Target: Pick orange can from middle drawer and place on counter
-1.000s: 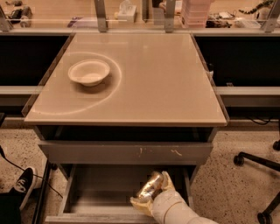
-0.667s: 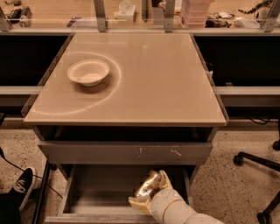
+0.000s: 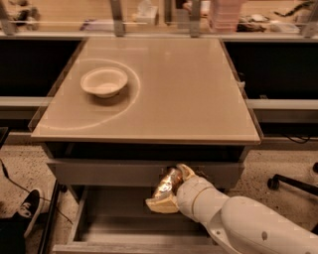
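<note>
The orange can (image 3: 167, 186), shiny orange-brown, is held tilted in my gripper (image 3: 170, 191) above the open middle drawer (image 3: 124, 218), close under the front of the closed drawer above. The pale fingers (image 3: 185, 171) wrap the can from above and below. My white arm (image 3: 248, 223) reaches in from the lower right. The counter (image 3: 189, 94) is a glossy beige top with a faint pale ring mark.
A white bowl (image 3: 104, 82) sits on the counter's left part. The upper drawer front (image 3: 99, 171) with scratches is just behind the can. A black shoe (image 3: 27, 206) is on the floor at left, a chair base (image 3: 293, 183) at right. A cluttered shelf (image 3: 159, 15) runs behind.
The gripper has lifted the can up from the drawer floor toward the upper drawer front. The bowl and drawer have not moved.
</note>
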Robot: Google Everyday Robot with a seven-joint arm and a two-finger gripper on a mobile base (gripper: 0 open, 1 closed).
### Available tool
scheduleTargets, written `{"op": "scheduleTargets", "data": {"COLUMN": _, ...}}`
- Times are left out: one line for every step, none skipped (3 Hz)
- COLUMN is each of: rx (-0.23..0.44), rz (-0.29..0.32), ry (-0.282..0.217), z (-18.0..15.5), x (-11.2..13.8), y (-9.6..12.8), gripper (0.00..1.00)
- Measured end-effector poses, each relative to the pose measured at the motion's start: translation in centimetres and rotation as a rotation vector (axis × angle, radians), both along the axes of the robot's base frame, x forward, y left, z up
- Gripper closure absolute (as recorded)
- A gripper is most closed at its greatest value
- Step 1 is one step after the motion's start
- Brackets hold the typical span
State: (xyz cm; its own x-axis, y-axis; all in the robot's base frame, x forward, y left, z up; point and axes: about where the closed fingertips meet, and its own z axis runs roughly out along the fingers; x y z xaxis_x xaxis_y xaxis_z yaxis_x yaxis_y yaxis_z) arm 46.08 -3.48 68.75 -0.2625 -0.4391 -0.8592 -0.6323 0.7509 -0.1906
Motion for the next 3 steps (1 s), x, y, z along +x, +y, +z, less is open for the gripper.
{"op": "scheduleTargets", "data": {"rx": 0.01, "rz": 0.066, "ry": -0.049, "z": 5.2, "x": 1.8, "y": 2.8, "gripper": 1.0}}
{"op": "scheduleTargets", "data": {"rx": -0.006, "rz": 0.117, "ry": -0.095, "z": 8.2, "x": 2.4, "y": 4.8, "gripper": 1.0}}
{"op": "scheduleTargets", "data": {"rx": -0.006, "rz": 0.117, "ry": -0.095, "z": 7.7, "x": 2.3, "y": 4.8, "gripper": 1.0}}
